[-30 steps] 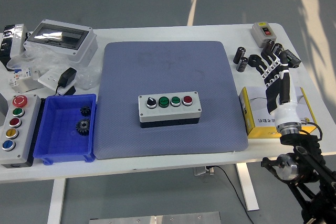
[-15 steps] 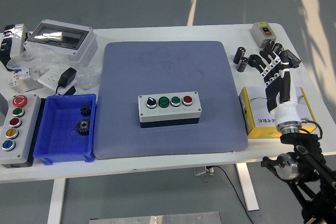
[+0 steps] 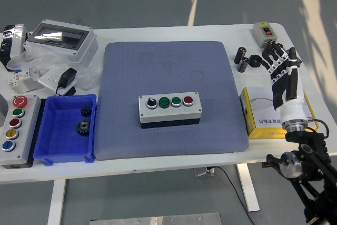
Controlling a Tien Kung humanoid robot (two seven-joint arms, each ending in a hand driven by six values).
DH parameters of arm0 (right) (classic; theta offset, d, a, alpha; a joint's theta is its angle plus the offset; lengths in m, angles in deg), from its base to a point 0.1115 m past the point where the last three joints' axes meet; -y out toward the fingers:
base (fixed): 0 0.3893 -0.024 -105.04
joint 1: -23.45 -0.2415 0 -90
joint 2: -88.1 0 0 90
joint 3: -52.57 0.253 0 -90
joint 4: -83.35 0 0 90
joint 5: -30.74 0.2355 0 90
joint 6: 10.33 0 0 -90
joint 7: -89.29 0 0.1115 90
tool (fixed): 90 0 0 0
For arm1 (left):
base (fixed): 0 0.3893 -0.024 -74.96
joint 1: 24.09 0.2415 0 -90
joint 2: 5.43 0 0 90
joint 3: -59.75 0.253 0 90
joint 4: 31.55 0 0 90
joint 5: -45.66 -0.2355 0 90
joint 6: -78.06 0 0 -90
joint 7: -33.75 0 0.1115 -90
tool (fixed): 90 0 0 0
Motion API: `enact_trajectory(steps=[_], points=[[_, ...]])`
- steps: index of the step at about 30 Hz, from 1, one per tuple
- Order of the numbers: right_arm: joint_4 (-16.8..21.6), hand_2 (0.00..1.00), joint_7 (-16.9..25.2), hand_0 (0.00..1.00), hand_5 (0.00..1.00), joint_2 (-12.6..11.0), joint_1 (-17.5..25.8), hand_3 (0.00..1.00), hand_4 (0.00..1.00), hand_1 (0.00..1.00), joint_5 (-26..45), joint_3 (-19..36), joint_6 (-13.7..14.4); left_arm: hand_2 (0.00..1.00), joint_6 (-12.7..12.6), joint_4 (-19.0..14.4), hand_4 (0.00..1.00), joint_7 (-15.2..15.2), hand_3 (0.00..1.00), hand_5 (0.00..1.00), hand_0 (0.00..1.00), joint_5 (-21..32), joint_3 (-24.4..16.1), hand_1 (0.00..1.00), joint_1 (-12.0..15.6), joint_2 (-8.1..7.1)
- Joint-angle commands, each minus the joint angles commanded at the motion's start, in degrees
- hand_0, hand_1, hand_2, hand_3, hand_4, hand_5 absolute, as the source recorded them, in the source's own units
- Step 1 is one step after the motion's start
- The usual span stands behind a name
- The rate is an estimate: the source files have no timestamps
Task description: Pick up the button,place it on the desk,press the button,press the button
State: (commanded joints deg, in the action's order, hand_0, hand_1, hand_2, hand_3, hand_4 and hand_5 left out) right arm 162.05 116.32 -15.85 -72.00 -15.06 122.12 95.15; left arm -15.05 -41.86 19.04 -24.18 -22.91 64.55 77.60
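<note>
Four-button box (image 3: pixel 169 108) sits on the blue mat (image 3: pixel 168 77), roughly mid-mat toward its near edge; buttons left to right: black knob, two green, red. Nothing touches it. Right hand (image 3: pixel 281 69) is well apart from the box, off the mat on the right side of the white tabletop (image 3: pixel 210 32), hovering above the yellow-and-white carton (image 3: pixel 263 114). Fingers spread and extended toward the far edge, holding nothing; fingertips seem close to the small black cylinders (image 3: pixel 241 59), contact hard to judge from this angle. Grey switch box (image 3: pixel 263 31) at far right corner. Left of mat: blue bin (image 3: pixel 52 130) with two black gears (image 3: pixel 83 122), and a grey five-button station (image 3: pixel 15 125) just beside the bin.
</note>
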Motion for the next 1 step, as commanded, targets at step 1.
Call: enact_trajectory(steps=[1], points=[[0.01, 0.829, -0.01, 0.873, 0.998, 0.04, 0.02, 0.810, 0.902, 0.837, -0.07, 0.11, 0.02, 0.545, -0.02, 0.00, 0.630, -0.04, 0.610, 0.184, 0.629, 0.12, 0.09, 0.572, 0.05, 0.00]])
